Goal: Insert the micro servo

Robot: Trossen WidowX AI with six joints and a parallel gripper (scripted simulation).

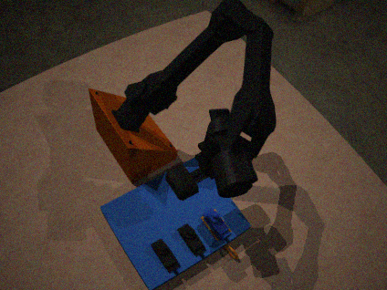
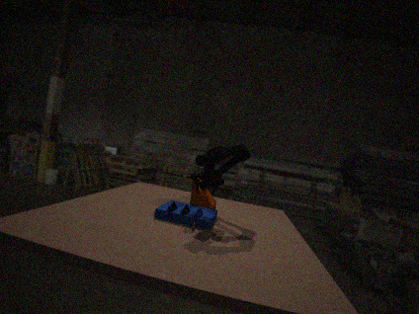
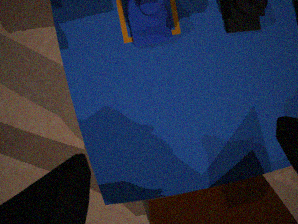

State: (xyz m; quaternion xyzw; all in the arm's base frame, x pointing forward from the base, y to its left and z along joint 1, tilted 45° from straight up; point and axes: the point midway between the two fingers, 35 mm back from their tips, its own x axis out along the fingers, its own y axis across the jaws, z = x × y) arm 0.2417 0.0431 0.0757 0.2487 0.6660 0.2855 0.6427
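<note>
The blue micro servo lies at the orange-marked pocket near the right end of the blue deck. A rounded shape on its upper face shows at the top edge of the wrist view. Its orange cable extends out past the deck's front edge. Whether both ears are flat, the body is fully down and the cable lies in the notch is too dark and small to tell. My gripper is open and empty, above the back of the deck, apart from the servo.
Two black servos sit in the deck beside the blue one. An orange wedge-shaped block stands behind the deck, close to its back edge. The arm reaches over from that block, bending round on the right.
</note>
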